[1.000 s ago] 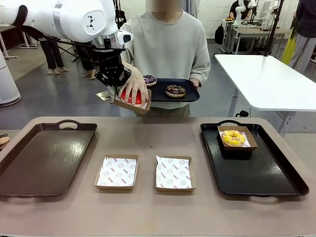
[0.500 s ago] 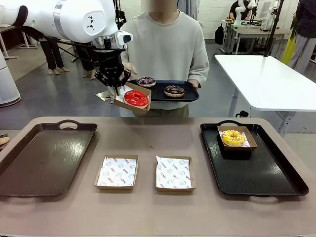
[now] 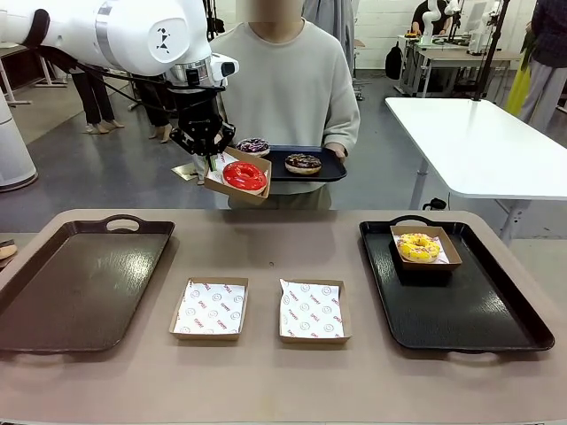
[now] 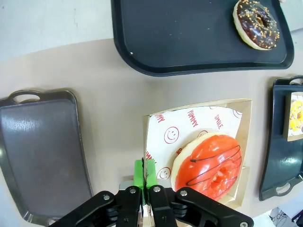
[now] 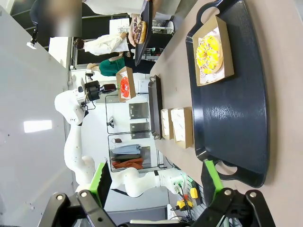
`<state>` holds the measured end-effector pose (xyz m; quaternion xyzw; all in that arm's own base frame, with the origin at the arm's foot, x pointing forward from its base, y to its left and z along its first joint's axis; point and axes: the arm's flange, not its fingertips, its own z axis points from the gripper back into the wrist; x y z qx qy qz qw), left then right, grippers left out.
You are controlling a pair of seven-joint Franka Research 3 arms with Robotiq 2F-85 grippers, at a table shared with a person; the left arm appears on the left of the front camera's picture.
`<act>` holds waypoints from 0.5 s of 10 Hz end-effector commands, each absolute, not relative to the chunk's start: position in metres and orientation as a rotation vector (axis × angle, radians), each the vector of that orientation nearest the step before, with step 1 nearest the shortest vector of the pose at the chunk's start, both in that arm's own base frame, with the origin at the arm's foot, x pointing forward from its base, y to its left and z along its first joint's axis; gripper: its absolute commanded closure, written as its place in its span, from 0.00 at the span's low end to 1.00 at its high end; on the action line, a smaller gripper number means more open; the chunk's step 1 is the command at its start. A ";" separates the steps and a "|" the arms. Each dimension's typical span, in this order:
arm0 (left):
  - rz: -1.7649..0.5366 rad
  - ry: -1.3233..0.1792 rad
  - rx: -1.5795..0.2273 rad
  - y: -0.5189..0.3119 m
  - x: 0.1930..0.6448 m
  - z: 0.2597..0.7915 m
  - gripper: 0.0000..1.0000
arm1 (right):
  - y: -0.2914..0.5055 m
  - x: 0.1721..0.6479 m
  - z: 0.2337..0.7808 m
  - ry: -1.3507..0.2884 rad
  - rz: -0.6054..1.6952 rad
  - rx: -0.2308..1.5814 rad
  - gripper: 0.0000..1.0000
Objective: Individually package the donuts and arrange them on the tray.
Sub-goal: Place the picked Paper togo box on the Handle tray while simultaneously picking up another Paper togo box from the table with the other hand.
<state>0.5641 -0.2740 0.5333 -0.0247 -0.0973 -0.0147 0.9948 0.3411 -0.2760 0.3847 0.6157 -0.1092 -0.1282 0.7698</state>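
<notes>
Pinch first: the left end effector has its green pads closed tight on the rim of a shallow brown cardboard box lined with white printed paper, held up clear of the beige counter in front of a person. In that box lies the glossy red ring donut, its smooth icing crossed by thin dark drizzle.

Beyond it the person holds a small black plastic tray carrying the purple-dark iced donut and the chocolate sprinkled donut, both unboxed. On the counter, two more paper-lined cardboard boxes hold paper only. The yellow-iced donut sits boxed on the large glossy black tray; the matte brown tray carries nothing. The right end effector gapes wide off to the side.

By my reckoning, one donut is finished, one is packaged but not placed, and two remain.
</notes>
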 end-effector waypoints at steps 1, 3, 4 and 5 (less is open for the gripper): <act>-0.027 -0.192 -0.052 -0.270 0.558 0.534 1.00 | -0.277 0.342 0.387 -0.232 -0.285 1.335 0.00; -0.027 -0.192 -0.052 -0.270 0.558 0.534 1.00 | -0.277 0.342 0.387 -0.232 -0.285 1.335 0.00; -0.027 -0.192 -0.052 -0.270 0.558 0.534 1.00 | -0.277 0.342 0.387 -0.232 -0.285 1.335 0.00; -0.027 -0.192 -0.052 -0.270 0.558 0.534 1.00 | -0.277 0.342 0.387 -0.232 -0.285 1.335 0.00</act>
